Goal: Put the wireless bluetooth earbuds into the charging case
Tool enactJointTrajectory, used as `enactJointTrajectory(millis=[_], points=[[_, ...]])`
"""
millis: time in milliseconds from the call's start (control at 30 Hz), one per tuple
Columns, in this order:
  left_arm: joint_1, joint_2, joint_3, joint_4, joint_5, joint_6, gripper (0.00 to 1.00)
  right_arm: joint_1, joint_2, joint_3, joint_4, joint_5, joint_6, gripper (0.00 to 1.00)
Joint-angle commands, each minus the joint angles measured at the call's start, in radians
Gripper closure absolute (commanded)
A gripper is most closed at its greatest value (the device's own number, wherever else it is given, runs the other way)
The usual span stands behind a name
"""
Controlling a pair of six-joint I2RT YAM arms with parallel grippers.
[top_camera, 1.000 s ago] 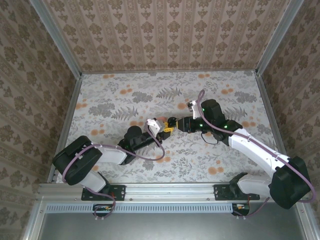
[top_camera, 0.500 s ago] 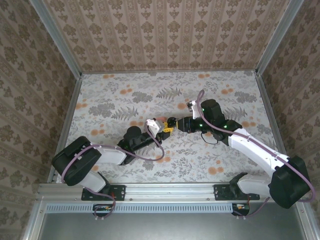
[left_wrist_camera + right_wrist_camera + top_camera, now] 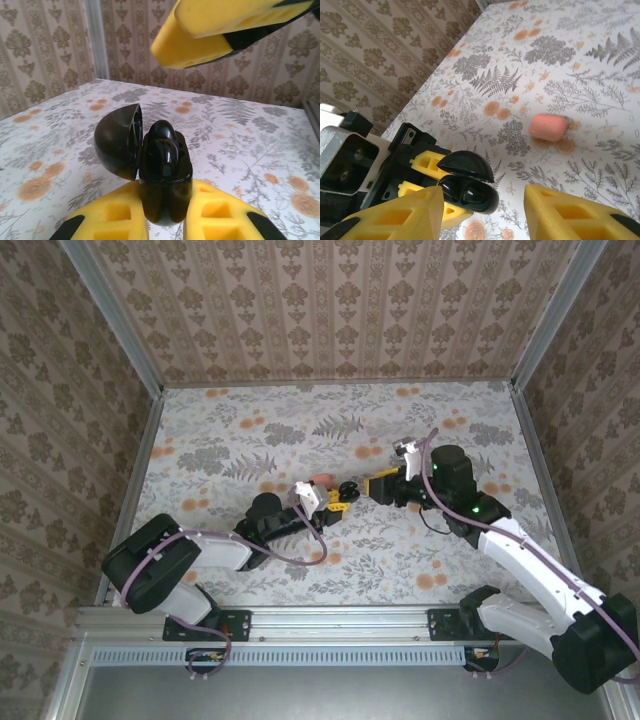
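Left tool (image 3: 165,220) clamps the black charging case (image 3: 165,185), its lid (image 3: 116,142) open and the black earbuds (image 3: 161,142) apparently seated inside. Right tool (image 3: 485,215) hangs open alongside. We should steady the case and nudge each bud home gently.

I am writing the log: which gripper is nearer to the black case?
Left. The left gripper is shut on the black case, holding its lower part. The right gripper is open and apart from the case, to its right in the top view.
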Motion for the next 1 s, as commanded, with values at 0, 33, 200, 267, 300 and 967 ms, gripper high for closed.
enactJointTrajectory(millis=[0, 33, 200, 267, 300, 967], points=[[-0.002, -0.028, 0.001, 0.039, 0.100, 0.019, 0.87, -0.015, -0.058, -0.059, 0.096, -0.072, -0.099, 0.51], [-0.002, -0.031, 0.001, 0.040, 0.110, 0.022, 0.87, -0.019, -0.071, -0.078, 0.122, -0.092, -0.120, 0.50], [-0.001, -0.040, 0.006, 0.028, 0.167, 0.036, 0.86, -0.035, -0.118, -0.134, 0.158, -0.158, -0.237, 0.34], [-0.001, -0.045, 0.008, 0.019, 0.185, 0.045, 0.86, -0.041, -0.126, -0.144, 0.155, -0.175, -0.278, 0.24], [-0.002, -0.049, 0.008, 0.017, 0.192, 0.048, 0.86, -0.042, -0.128, -0.151, 0.157, -0.195, -0.304, 0.21], [-0.002, -0.060, 0.015, 0.016, 0.257, 0.086, 0.86, -0.042, -0.032, -0.173, 0.113, -0.388, -0.694, 0.13]])
